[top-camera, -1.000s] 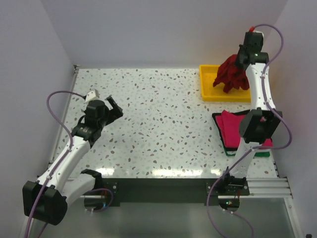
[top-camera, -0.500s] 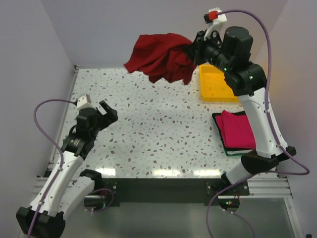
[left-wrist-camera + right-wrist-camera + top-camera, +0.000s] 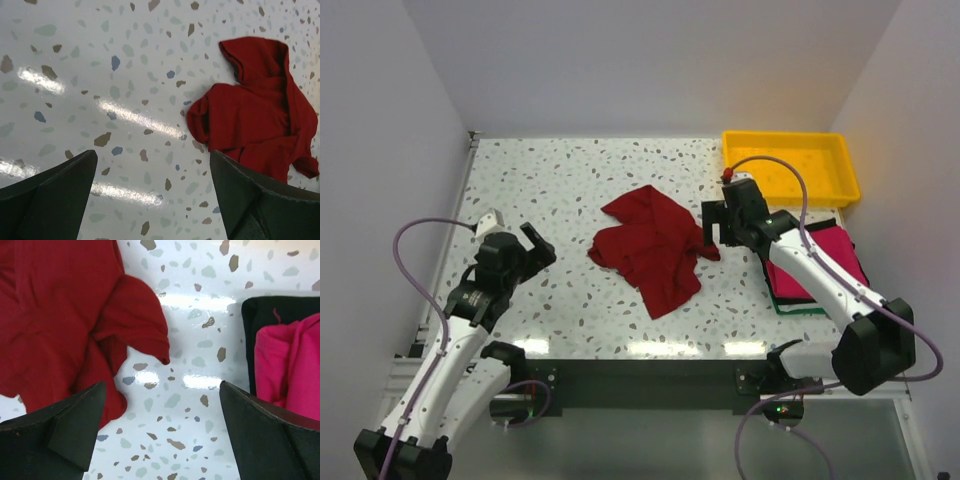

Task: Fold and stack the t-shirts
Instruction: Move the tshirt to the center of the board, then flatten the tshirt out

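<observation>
Top view: the maroon t-shirt lies crumpled and unfolded at the middle of the table. The right gripper is just beside its right edge, jaws spread wide and holding nothing. The left gripper is over the table's left side, apart from the cloth, also wide open and empty. By the right edge sits a stack of folded shirts: the pink t-shirt on top, the black t-shirt under it, and a strip of the green t-shirt below. The yellow tray is in the far right corner.

Left wrist view: the left gripper gapes over bare table, with the maroon t-shirt ahead on the right.

Right wrist view: the right gripper is open over bare table. The maroon t-shirt is on the left, with the pink t-shirt on the black t-shirt on the right.
</observation>
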Robot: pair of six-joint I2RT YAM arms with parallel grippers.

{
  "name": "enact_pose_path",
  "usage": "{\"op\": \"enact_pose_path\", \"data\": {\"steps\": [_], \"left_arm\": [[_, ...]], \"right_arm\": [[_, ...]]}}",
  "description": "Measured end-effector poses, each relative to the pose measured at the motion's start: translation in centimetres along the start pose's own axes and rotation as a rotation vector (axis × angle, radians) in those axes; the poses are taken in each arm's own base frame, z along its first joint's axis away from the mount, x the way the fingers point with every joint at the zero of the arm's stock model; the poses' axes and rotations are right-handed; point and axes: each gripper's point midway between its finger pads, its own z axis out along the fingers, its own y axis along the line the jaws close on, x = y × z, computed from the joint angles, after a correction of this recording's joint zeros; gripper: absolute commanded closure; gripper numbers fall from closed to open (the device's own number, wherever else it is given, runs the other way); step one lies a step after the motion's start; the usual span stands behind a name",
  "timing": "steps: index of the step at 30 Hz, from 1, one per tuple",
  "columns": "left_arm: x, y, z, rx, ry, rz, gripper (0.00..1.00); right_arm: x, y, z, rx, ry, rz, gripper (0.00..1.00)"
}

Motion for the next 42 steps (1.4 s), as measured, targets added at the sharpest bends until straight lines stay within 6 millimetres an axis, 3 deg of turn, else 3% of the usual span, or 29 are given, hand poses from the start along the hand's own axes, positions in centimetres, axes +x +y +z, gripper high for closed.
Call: {"op": "enact_pose_path", "data": {"steps": [7, 12, 18, 25, 28, 30, 31, 32, 33, 37, 39, 42], "left_arm": [[7.6, -0.8, 2.2, 0.138, 0.256, 0.030, 0.00], [10.4, -3.0, 2.3, 0.265, 0.352, 0.054, 0.00], [11.7, -3.9, 4.3, 0.231, 0.405, 0.096, 0.00], [10.1, -5.1, 7.1, 0.165, 0.371, 0.110, 0.00], [9.7, -5.5, 7.8, 0.158, 0.356, 0.113, 0.00], [9.6, -5.3, 7.9, 0.150, 0.352, 0.113, 0.00], [9.6, -5.3, 7.9, 0.148, 0.348, 0.114, 0.00], [9.5, -5.3, 7.9, 0.146, 0.346, 0.114, 0.00], [9.5, -5.2, 8.0, 0.143, 0.344, 0.114, 0.00], [9.3, -5.0, 8.1, 0.131, 0.333, 0.116, 0.00], [9.3, -4.9, 8.1, 0.127, 0.329, 0.119, 0.00], [9.0, -5.0, 8.3, 0.121, 0.322, 0.126, 0.00]], "right_arm": [[3.2, 1.2, -0.8, -0.122, -0.005, 0.073, 0.01], [7.2, 3.0, 0.4, -0.228, 0.076, 0.107, 0.01], [11.2, 5.4, 0.4, -0.326, 0.143, 0.103, 0.02], [13.3, 10.8, -0.9, -0.410, 0.146, -0.066, 0.04], [13.9, 12.6, 0.0, -0.384, 0.168, -0.132, 0.19], [14.2, 13.5, 0.9, -0.357, 0.180, -0.162, 0.40], [14.3, 13.8, 1.5, -0.343, 0.187, -0.173, 0.53], [14.4, 14.1, 2.0, -0.324, 0.194, -0.185, 0.92], [14.5, 14.2, 2.5, -0.308, 0.199, -0.195, 1.00], [14.1, 13.6, 3.0, -0.248, 0.187, -0.190, 1.00], [13.2, 13.0, 2.0, -0.238, 0.157, -0.184, 1.00], [10.6, 11.8, -1.0, -0.238, 0.071, -0.155, 1.00]]}}
